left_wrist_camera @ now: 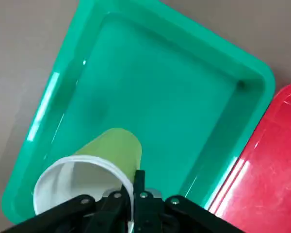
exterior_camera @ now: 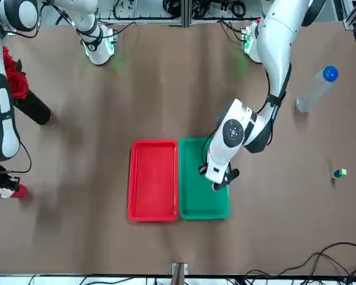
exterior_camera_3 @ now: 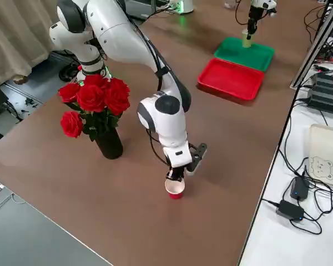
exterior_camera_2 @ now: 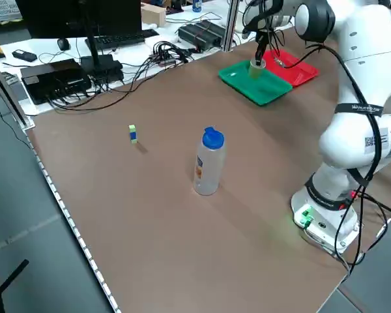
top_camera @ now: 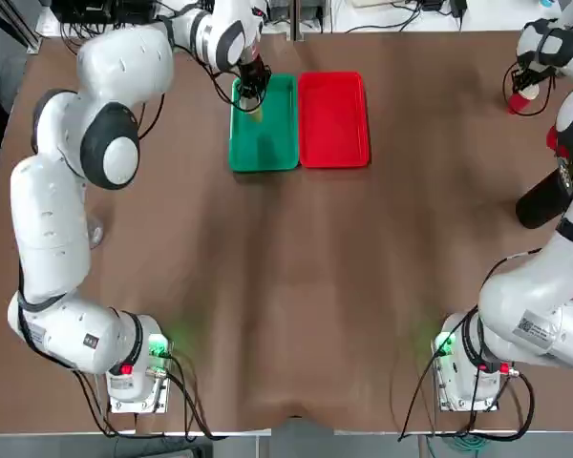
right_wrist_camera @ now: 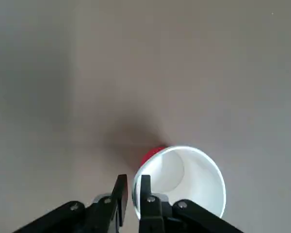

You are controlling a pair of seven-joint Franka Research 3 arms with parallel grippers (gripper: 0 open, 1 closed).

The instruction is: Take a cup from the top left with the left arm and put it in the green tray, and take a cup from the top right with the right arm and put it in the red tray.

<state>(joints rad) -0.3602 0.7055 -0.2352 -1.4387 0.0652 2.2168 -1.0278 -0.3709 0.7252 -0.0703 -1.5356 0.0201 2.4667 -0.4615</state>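
Yellow-green cup (left_wrist_camera: 117,148), white inside, is held at its rim by the left gripper (left_wrist_camera: 134,177). The gripper is closed on the cup wall, one finger inside the mouth and the other outside. The cup is tilted in the left wrist view and lies within the outline of the green tray (top_camera: 265,143), near one end. Whether its base touches the tray floor cannot be told.

Red cup (exterior_camera_3: 175,189), white inside, is at the far right of the table, well apart from both trays. The right gripper (right_wrist_camera: 134,179) is at its rim, fingers parted: one reaches into the mouth, the other is outside, with a visible gap beside the wall. No firm grip on the cup is seen.

Red tray (top_camera: 333,119) lies flat just beside the green tray, on its right, long sides parallel. Its floor is bare.

Clear bottle (exterior_camera_2: 209,163) with a blue cap stands upright on the left part of the brown table (exterior_camera_2: 202,261). A small green-and-blue block (exterior_camera_2: 133,134) is near it, farther toward the table's outer side. Red roses (exterior_camera_3: 97,102) stand in a black vase (exterior_camera_3: 110,144) on the right part. Dark cables (exterior_camera_2: 163,55) and a keyboard (exterior_camera_2: 125,39) lie on the white surface beyond the table.
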